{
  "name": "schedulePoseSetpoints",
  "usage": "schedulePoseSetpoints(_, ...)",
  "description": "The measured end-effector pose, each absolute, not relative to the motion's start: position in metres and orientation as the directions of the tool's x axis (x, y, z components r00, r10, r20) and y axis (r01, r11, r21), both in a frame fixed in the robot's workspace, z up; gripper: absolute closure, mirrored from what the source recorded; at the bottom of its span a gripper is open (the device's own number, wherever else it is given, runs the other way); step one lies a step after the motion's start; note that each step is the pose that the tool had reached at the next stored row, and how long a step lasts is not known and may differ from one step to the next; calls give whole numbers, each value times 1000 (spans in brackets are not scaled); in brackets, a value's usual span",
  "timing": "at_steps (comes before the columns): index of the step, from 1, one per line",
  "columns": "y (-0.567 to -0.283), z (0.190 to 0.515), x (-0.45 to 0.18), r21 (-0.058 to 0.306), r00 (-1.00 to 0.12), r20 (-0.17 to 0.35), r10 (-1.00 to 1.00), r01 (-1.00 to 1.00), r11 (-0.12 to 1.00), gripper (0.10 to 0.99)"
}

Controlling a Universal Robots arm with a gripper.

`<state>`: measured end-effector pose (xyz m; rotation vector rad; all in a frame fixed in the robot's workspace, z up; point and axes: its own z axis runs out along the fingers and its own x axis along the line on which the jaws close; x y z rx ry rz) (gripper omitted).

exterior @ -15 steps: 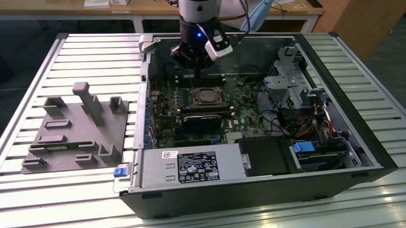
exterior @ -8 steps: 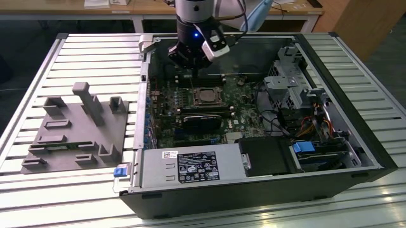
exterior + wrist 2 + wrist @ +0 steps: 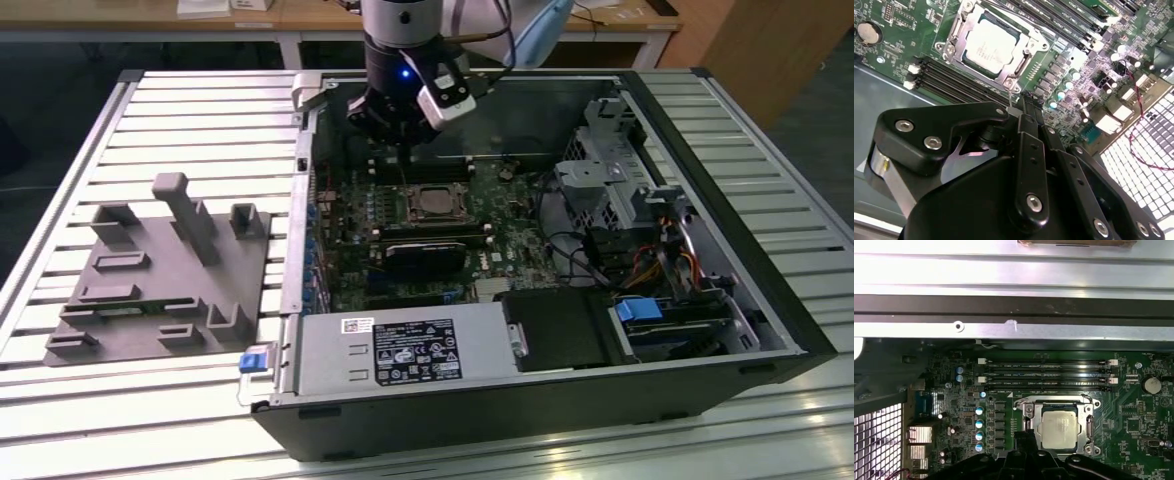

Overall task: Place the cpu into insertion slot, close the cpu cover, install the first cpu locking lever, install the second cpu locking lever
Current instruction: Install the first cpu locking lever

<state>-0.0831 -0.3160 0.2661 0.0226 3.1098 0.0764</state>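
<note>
1. While the arm is hanging over the upper middle of the exterior view, its gripper (image 3: pixel 400 152) is reaching down into the open case (image 3: pixel 534 405), just above the cpu (image 3: pixel 434 203) in the frame.
2. In both wrist views the black fingers (image 3: pixel 1024 107) are pressing together into one narrow tip. That tip is sitting just beside a corner of the cover (image 3: pixel 1025 54); whether it is touching the metal I cannot tell.
3. The cpu is lying flat in the slot (image 3: pixel 1027 421), near the centre of the exterior view, with its dull silver top facing up.
4. The cover is lying down around the chip, showing it through the square window.
5. Long black memory slots (image 3: pixel 1049 373) are running alongside the socket, between it and the case wall.
6. A coin battery (image 3: pixel 1152 385) is sitting on the green board near the socket.
7. At the exterior view's left, a grey fixture (image 3: pixel 160 275) is resting on the slatted table (image 3: pixel 200 110), well apart from the case.
</note>
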Motion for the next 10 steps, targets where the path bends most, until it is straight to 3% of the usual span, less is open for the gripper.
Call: schedulePoseSetpoints(10,-316,266,-93,49,-999,-30,15,14,999,980)
